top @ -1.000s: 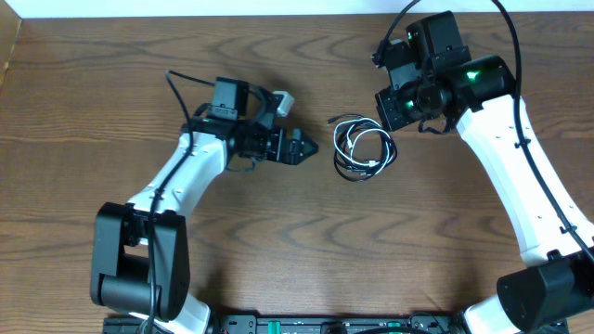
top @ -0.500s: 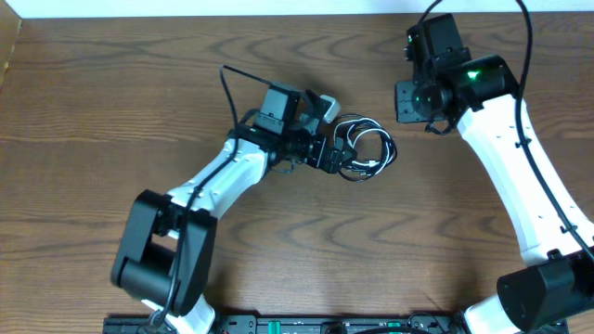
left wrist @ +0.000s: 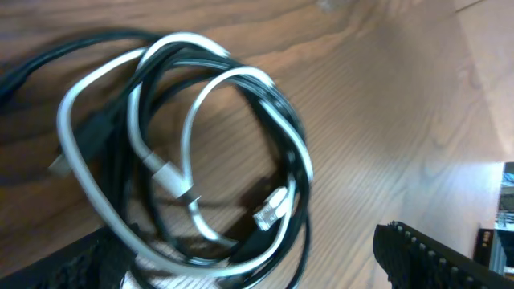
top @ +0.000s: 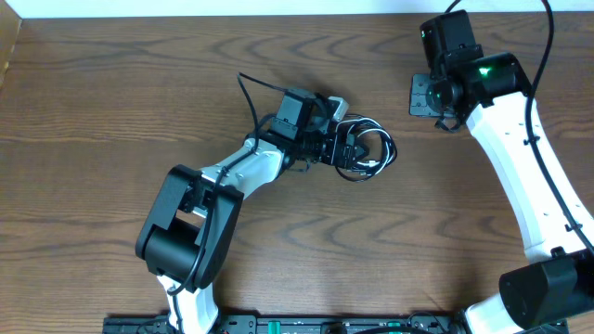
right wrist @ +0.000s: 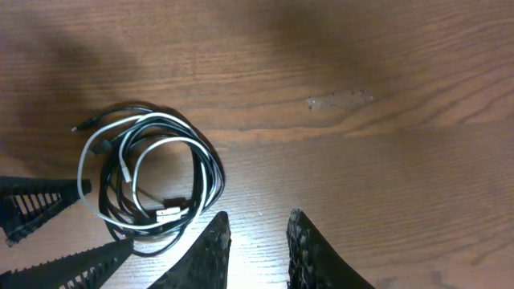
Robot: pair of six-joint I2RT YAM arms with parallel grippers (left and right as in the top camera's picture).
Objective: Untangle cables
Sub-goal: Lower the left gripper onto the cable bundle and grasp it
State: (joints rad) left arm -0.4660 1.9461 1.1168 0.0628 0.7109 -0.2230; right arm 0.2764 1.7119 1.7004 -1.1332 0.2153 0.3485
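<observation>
Left wrist: left fingers [left wrist: 434, 255] wide open, cables [left wrist: 166, 174] between; right wrist: right fingers [right wrist: 309, 258] slightly parted, empty.

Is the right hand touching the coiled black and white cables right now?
Apart. The overhead view shows bare wooden tabletop between the right hand and the thin coiled black and white cables.

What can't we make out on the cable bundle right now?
- Overhead: left side of the cables is hidden under the left gripper; whether it touches them is unclear.
- Left wrist: bundle's lower edge is cut off by the frame and blurred; the black cable's plugs are not identifiable.
- Right wrist: which cable lies on top at the crossings is too small to tell.
</observation>
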